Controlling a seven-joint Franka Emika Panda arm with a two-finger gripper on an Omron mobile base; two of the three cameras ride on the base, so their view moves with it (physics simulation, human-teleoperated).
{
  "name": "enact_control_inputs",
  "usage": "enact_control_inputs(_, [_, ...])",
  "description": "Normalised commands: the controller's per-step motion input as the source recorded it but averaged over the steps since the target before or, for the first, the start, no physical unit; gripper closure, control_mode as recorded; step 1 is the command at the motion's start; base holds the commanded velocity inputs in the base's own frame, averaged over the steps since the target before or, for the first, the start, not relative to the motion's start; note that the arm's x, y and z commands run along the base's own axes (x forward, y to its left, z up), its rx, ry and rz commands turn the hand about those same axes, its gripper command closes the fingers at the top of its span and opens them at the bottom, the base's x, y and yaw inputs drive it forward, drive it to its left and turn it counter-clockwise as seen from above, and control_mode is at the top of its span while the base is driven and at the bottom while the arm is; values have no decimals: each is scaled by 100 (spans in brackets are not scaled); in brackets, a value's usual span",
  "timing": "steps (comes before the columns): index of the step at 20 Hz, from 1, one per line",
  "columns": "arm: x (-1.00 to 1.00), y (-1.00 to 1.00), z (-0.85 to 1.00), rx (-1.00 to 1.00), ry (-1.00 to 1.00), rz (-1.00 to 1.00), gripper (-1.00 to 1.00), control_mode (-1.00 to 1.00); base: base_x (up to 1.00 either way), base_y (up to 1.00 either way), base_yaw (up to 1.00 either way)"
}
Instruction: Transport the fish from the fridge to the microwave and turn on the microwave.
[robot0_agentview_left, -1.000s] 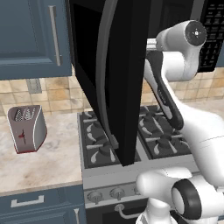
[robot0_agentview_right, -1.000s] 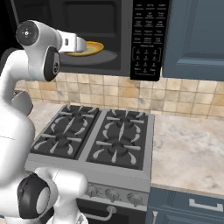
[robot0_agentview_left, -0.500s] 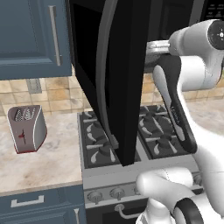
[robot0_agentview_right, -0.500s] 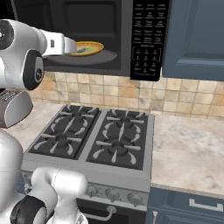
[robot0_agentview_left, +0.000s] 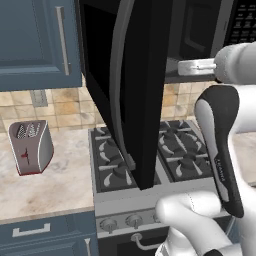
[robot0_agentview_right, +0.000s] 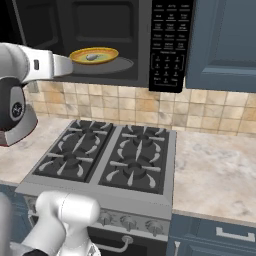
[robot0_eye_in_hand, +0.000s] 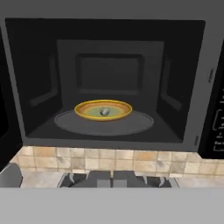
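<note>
The microwave stands open above the stove, its grey interior straight ahead in the hand view. On its round tray sits a yellow plate with the fish in the middle, a small pale grey item also seen at the plate's centre. My gripper is back from the opening, level with the sill, its fingertips close together with nothing between them. The black door with its long handle swings out to the left. The keypad is right of the opening. The fridge is out of view.
A gas stove with several burners lies under the microwave. The open door hangs over its left half. A silver toaster stands on the left counter. Dark blue cabinets flank the microwave, with stone counter at the right.
My arm has drawn back from the microwave opening, away from the plate. The plate and the fish on it have stayed where they were.
</note>
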Motion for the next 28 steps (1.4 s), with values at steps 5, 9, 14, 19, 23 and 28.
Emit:
enact_control_inputs(5, [-96,-1,0,0,-8,0,100,-100,0,0,0])
enact_control_inputs(9, [-93,0,0,0,-6,0,100,-100,0,0,0])
enact_control_inputs(14, [-79,0,-2,0,-6,2,100,-100,0,0,0])
enact_control_inputs(19, [-70,0,-7,0,-8,3,100,-100,0,0,0])
enact_control_inputs(23, [-67,0,-9,0,-5,4,100,-100,0,0,0])
enact_control_inputs(28, [-59,0,-1,-1,0,6,100,-100,0,0,0])
